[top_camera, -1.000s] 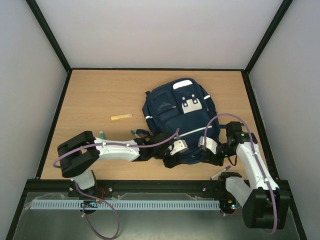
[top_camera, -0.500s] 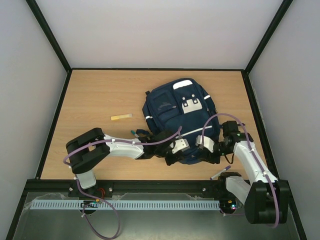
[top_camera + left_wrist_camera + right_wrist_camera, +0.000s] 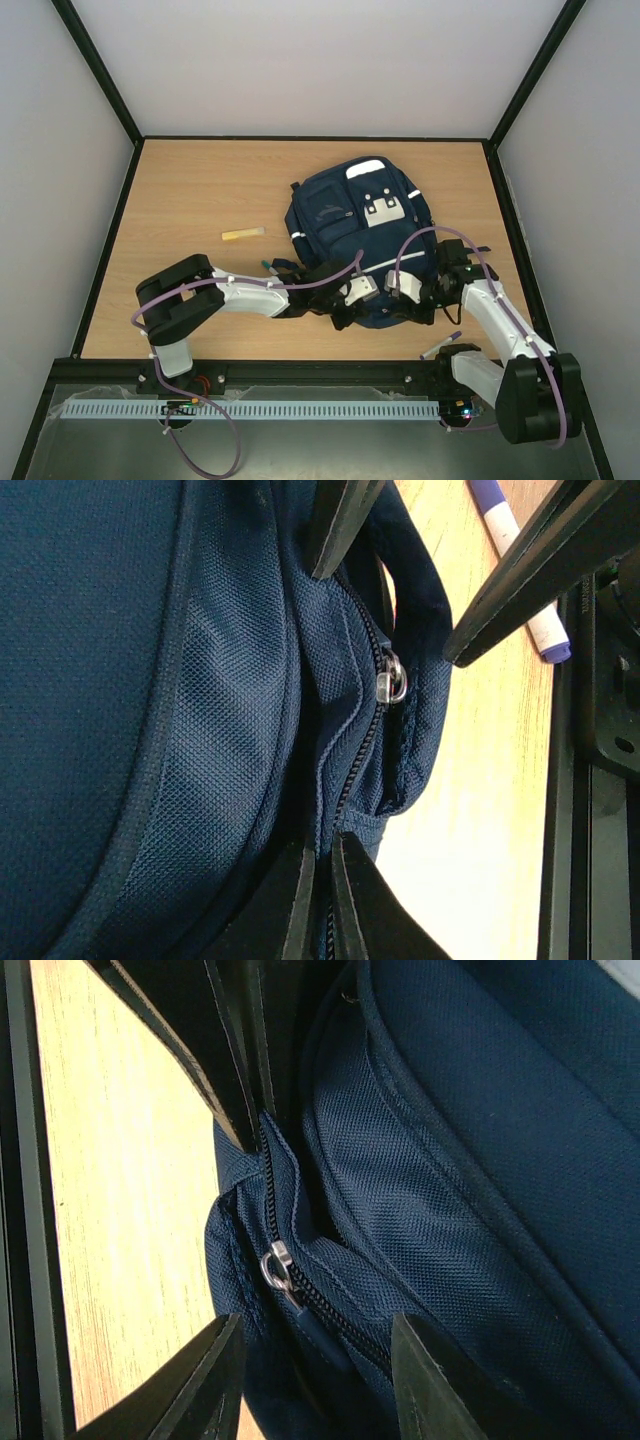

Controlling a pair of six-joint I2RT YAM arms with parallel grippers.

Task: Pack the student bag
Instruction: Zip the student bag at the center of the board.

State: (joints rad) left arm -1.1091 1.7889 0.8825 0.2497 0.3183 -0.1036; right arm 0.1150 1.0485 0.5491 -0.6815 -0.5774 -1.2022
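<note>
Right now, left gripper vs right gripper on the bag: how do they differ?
The left gripper is pinched shut on the zip seam of the student bag; the right gripper has its jaws apart, clamping nothing. The zip pull sits between the right gripper's jaws but ahead of the left gripper's tips. Both are at the bag's near edge, facing each other along the same zip.

No legible txt, brand or nos. anywhere; student bag (image 3: pixel 335 235) white patch (image 3: pixel 379 211) too small to read.
</note>
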